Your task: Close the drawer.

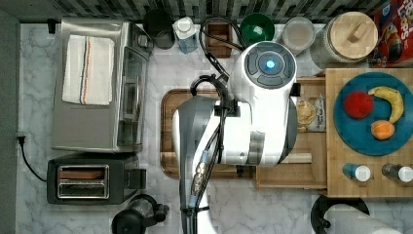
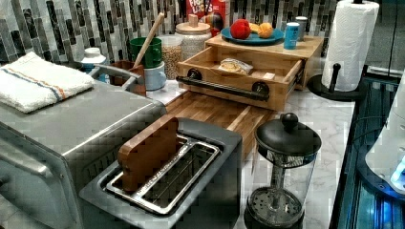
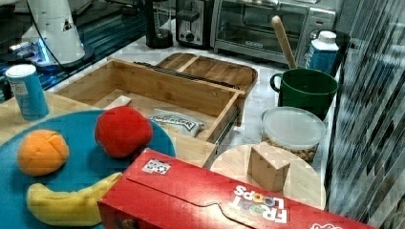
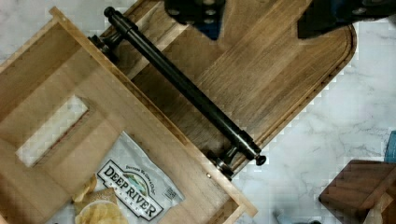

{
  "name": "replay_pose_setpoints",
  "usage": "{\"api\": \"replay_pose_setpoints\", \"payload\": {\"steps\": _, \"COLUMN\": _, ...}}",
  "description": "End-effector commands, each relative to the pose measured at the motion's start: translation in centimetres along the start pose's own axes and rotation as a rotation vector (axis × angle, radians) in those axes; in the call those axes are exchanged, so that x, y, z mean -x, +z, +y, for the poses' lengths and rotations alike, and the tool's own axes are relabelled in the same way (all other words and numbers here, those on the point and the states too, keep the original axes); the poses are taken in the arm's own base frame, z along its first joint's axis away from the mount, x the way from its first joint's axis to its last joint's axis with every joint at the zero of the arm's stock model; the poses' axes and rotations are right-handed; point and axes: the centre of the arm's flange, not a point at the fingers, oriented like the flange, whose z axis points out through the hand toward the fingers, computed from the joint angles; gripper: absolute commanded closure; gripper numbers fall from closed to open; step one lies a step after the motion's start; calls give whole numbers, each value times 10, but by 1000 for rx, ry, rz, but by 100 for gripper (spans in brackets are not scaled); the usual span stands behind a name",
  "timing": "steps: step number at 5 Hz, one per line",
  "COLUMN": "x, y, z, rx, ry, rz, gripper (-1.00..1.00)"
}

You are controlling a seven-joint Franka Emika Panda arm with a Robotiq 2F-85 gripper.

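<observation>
The surface carried the drawer, which stood pulled well out over the dark tray, a chip bag inside. In the top view it lay at 3 o'clock from the tray. You needed flat, square contact on the handle, pushing straight in. The end effector hovered above the tray just beside the handle, its fingers apart, holding nothing.

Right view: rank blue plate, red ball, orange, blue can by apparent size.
1. blue plate, clearly largest, partly cut off by the frame.
2. red ball.
3. orange and blue can look alike; the can stands farther back, so no ranking.
</observation>
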Motion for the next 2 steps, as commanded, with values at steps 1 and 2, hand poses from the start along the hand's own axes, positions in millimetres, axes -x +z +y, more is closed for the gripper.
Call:
{"api": "replay_pose_setpoints", "payload": {"steps": 1, "x": -1, "y": 0, "z": 0, "rx": -1, "ry": -13, "rz": 1, "gripper": 100}}
{"api": "replay_pose_setpoints", "payload": {"steps": 2, "x": -1, "y": 0, "z": 0, "rx": -1, "ry": -13, "rz": 1, "gripper": 100}}
